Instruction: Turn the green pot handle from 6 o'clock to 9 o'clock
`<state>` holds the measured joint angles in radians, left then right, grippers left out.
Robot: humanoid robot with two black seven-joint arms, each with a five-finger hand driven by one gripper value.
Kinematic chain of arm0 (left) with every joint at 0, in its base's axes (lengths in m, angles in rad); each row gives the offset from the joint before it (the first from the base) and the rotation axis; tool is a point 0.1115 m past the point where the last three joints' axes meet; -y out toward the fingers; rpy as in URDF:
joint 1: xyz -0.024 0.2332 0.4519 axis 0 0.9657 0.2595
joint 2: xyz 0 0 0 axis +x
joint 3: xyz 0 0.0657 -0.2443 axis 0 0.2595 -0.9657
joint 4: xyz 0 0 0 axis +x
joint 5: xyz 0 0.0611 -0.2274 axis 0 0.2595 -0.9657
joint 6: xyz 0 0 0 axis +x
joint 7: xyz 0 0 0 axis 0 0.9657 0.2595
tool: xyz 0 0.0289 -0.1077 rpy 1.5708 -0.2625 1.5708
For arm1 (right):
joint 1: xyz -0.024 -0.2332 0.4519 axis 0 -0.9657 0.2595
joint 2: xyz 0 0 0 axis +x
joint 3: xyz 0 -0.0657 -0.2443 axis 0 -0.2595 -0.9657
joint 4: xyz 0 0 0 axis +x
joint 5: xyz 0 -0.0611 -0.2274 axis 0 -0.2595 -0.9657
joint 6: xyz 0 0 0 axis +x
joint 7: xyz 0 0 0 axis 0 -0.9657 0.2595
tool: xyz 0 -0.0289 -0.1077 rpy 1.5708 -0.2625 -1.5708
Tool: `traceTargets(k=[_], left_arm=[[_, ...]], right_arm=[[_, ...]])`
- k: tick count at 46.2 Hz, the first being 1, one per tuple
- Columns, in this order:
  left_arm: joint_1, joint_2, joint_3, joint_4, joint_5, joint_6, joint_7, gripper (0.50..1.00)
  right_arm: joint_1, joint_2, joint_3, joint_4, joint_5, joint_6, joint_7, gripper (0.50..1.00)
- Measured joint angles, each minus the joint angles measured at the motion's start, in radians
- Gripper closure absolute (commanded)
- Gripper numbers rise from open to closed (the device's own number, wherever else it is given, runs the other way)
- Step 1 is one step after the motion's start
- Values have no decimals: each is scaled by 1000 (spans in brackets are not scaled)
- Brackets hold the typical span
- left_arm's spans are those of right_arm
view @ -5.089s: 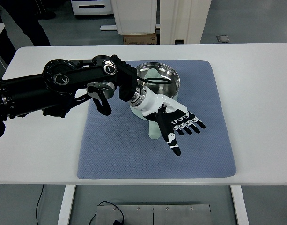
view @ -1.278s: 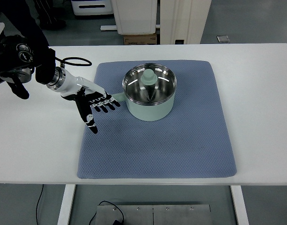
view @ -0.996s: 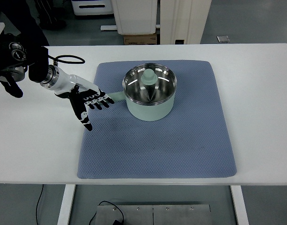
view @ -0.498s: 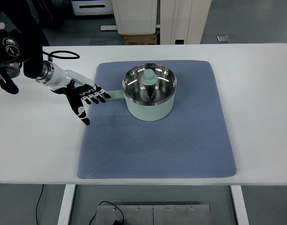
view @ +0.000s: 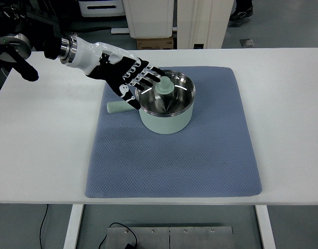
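While our left hand (view: 128, 78) hovers, the turn looks complete.
Just below our spread, empty fingers, the pale green metal pot (view: 165, 102) sits on the blue quilted mat (view: 210, 155); its stubby green handle (view: 117, 107) lies along a left-right axis, pointing to nine o'clock. We judge only withdrawal remains.

Green pot (view: 166, 118) upright on blue mat, handle (view: 119, 106) pointing left.

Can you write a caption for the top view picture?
Left hand open above the green pot, handle pointing left on the blue mat.
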<state>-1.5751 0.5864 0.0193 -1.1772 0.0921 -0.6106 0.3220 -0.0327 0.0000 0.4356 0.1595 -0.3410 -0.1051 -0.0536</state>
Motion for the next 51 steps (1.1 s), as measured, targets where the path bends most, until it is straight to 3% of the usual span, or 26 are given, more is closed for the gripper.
traceTargets(k=[17, 24, 31, 33, 38, 41, 51], left_arm=[[74, 9, -186, 257, -152, 0, -34, 500], [133, 2, -252, 348, -158, 0, -119, 500], [205, -3, -289, 399, -158, 0, -263, 500], [226, -6, -293, 401, -158, 22, -300, 500], [296, -7, -314, 410, -183, 179, -398, 500], [353, -6, -344, 421, -226, 244, -423, 500], [548, -6, -506, 453, -365, 288, -428, 500]], right_arm=[[0, 0, 0, 0, 0, 0, 0, 500], [0, 0, 0, 0, 0, 0, 0, 500], [0, 0, 0, 0, -1, 0, 0, 500], [0, 0, 0, 0, 0, 0, 0, 500], [0, 0, 0, 0, -1, 0, 0, 500], [0, 0, 0, 0, 0, 0, 0, 500], [0, 0, 0, 0, 0, 0, 0, 500]])
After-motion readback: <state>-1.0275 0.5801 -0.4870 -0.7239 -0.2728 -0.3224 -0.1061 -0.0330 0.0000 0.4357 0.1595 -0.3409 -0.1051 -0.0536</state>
